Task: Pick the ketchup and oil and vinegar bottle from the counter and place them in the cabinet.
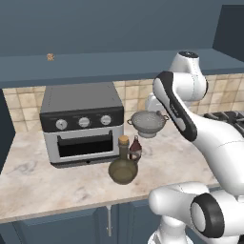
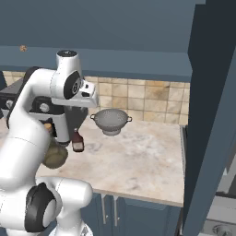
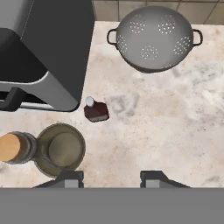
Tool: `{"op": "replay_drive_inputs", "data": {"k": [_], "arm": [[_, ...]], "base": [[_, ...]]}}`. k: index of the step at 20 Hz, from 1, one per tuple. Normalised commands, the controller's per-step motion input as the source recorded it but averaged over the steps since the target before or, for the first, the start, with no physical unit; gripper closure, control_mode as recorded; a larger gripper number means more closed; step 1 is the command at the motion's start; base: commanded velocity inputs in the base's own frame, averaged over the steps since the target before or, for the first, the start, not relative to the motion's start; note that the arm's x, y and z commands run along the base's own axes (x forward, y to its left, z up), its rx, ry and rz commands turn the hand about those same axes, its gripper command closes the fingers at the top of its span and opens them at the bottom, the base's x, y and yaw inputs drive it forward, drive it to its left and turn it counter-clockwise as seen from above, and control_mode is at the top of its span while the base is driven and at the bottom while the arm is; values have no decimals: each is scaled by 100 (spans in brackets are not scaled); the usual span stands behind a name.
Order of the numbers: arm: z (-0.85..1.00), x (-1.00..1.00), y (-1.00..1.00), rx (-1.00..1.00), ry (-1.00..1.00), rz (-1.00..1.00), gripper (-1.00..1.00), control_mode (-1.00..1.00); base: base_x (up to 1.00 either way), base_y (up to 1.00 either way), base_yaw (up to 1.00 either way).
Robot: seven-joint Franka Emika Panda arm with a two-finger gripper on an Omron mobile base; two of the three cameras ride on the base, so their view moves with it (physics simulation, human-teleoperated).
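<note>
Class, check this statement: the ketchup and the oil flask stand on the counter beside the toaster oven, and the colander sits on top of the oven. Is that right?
Not quite. The colander sits on the counter, near the backsplash beside the oven, not on top of it; the left base view shows this. The ketchup and the oil flask do stand on the counter beside the oven.

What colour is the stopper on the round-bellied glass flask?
Tan, like cork, atop the olive-brown round-bellied glass flask; the stopper shows best in the left base view.
</note>
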Motion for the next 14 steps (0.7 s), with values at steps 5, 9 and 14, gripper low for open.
{"op": "replay_drive_inputs", "data": {"k": [5, 9, 14], "arm": [[-8, -29, -5, 1, -2, 2, -100, -100], [-31, -54, -13, 2, -3, 13, -100, -100], [-39, -55, -16, 8, -3, 17, -100, -100]], "base": [[0, 0, 0], [0, 0, 0], [0, 0, 0]]}}
